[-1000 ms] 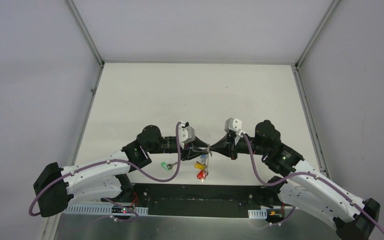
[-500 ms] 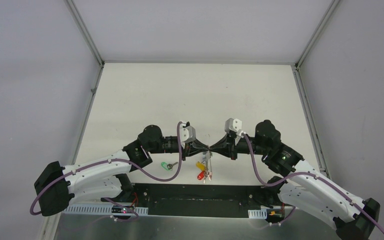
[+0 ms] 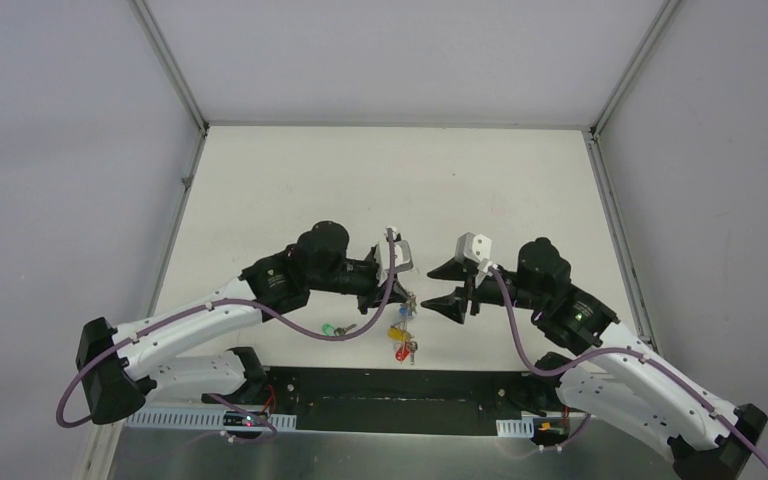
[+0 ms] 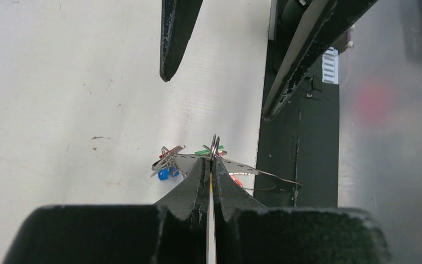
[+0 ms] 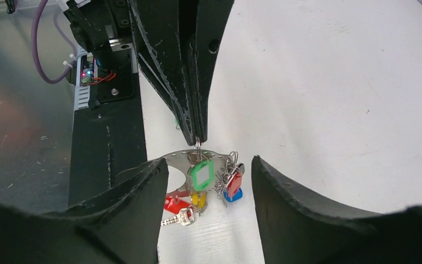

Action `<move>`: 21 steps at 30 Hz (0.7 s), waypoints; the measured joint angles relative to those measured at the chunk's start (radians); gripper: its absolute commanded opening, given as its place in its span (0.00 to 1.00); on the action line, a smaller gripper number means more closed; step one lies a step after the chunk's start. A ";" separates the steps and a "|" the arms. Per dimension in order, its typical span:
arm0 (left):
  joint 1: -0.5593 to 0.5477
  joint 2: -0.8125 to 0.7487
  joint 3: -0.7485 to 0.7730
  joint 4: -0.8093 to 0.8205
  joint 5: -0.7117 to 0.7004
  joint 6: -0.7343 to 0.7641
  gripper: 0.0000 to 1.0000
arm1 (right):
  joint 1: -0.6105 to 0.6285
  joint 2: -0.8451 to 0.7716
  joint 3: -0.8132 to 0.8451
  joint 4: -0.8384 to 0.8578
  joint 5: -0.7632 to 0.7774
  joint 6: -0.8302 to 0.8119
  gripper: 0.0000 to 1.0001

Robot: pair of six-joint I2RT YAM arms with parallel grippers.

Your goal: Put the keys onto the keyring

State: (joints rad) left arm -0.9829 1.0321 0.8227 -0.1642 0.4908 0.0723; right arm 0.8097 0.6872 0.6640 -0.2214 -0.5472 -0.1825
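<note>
Near the front edge of the table (image 3: 380, 180), between the two arms, the shared hold has just ended. Half a second ago both grippers met on the bunch. Now the right gripper (image 3: 430, 286) has let go, fingers spread apart with nothing between them.

The left gripper (image 3: 406, 297) carries the load alone, jaws pressed together on the keyring (image 4: 215, 144), which hangs above the table. A green-tagged key (image 5: 201, 176) dangles just under the pinch, and a blue-tagged key (image 5: 233, 194) hangs lower in the cluster, beside a yellow tag (image 5: 199, 199) and a red tag (image 5: 174, 204). By my judgement the right arm is now free to regrip or fetch.

Whether the green and blue keys are truly threaded on the wire or only tangled in it cannot be told, and the ring's opening is hidden. Another green-tagged key (image 3: 332, 329) lies on the table under the left forearm.
</note>
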 measured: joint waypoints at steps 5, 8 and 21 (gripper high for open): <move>0.000 0.069 0.126 -0.209 0.000 0.042 0.00 | 0.000 0.021 0.016 -0.003 -0.010 -0.003 0.49; 0.000 0.110 0.177 -0.299 0.000 0.056 0.00 | 0.000 0.047 0.016 0.000 -0.022 0.002 0.46; 0.000 0.066 0.097 -0.241 -0.014 0.039 0.00 | 0.000 0.070 -0.031 0.114 -0.045 0.061 0.51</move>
State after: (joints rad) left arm -0.9829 1.0981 0.9192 -0.4049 0.4767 0.1112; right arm 0.8097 0.7570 0.6334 -0.1070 -0.5919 -0.1215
